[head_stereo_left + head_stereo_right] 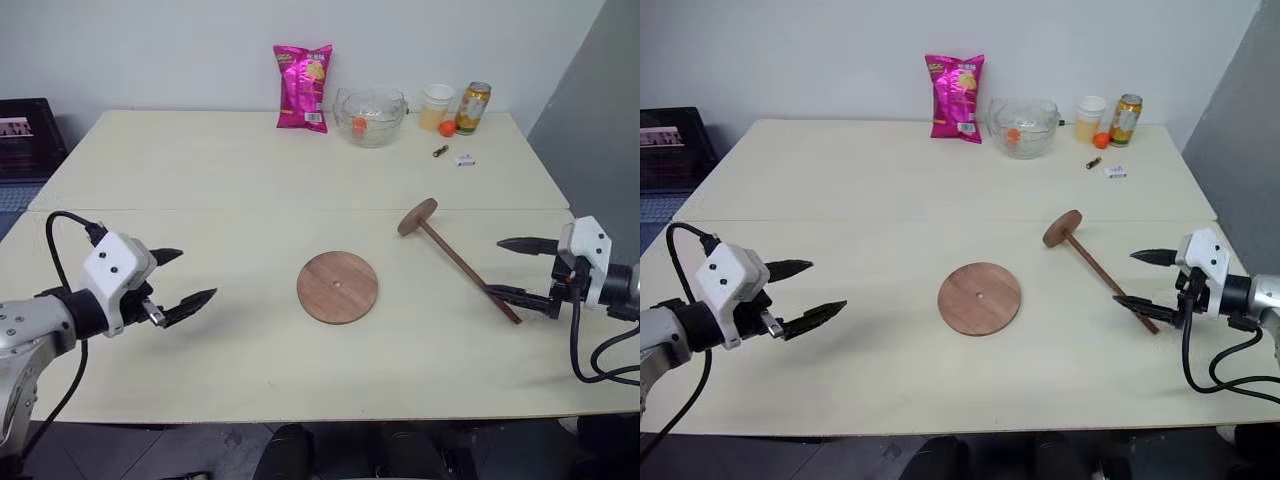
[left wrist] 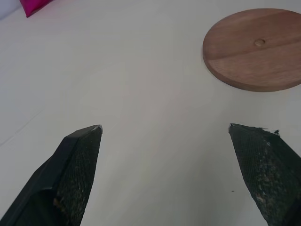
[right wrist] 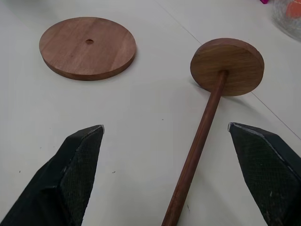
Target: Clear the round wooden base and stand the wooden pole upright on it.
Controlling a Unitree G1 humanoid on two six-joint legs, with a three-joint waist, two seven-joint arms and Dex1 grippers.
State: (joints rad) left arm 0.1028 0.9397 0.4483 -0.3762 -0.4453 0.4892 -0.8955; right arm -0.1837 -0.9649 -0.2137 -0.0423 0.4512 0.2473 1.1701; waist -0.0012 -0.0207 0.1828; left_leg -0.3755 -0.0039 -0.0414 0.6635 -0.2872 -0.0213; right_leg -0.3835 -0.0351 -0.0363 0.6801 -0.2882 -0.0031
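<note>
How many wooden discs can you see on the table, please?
2: the base lies flat mid-table with nothing on it; the smaller disc is fixed to the far end of the pole, which lies near the right gripper.

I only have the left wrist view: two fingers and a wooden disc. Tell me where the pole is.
Observer: The wooden pole lies flat on the table, to the right of the round wooden base, not touching it.
Operator: Report the right gripper.
Observer: The right gripper is open, jaws well above the table, not closed on the pole.
Operator: Say which end has the small disc.
Observer: The far end, toward the glass bowl.
</note>
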